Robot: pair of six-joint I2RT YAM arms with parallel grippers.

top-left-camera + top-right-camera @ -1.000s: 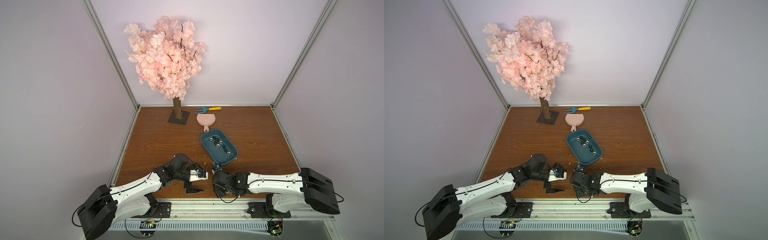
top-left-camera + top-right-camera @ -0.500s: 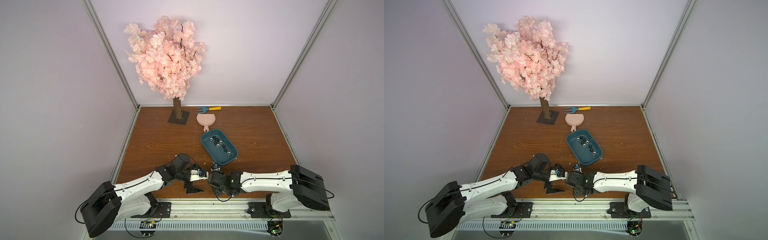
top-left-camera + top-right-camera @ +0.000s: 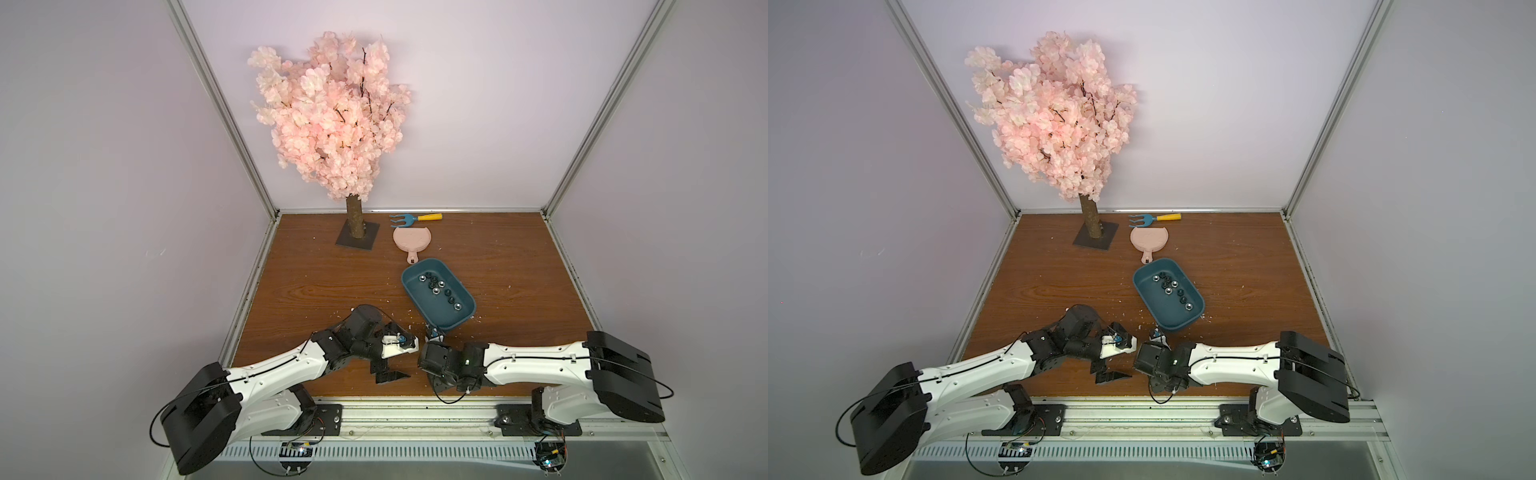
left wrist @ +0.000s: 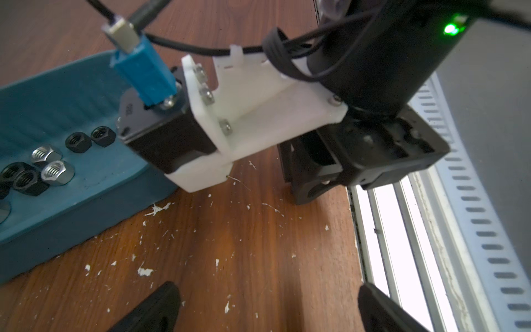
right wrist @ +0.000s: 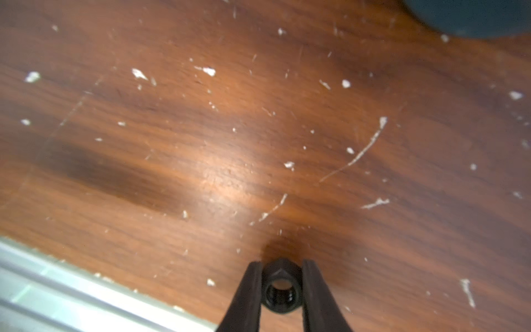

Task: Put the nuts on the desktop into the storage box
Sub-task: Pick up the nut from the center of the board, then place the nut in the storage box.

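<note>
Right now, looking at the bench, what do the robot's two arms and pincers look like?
The left arm and right arm match: smooth white links, chunky black joints, boxy black shoulder housings, thin black cables running alongside. Each wrist has a white bracket with a blue plug. The left gripper and right gripper have slim, tapered black fingers.

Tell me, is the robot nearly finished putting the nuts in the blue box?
Nearly. Done: about ten nuts lie in the storage box. In hand: the right gripper is shut on one black nut down at the desktop. To do: carry it over and drop it in. I spot no other loose nuts, though part of the desktop is hidden.
</note>
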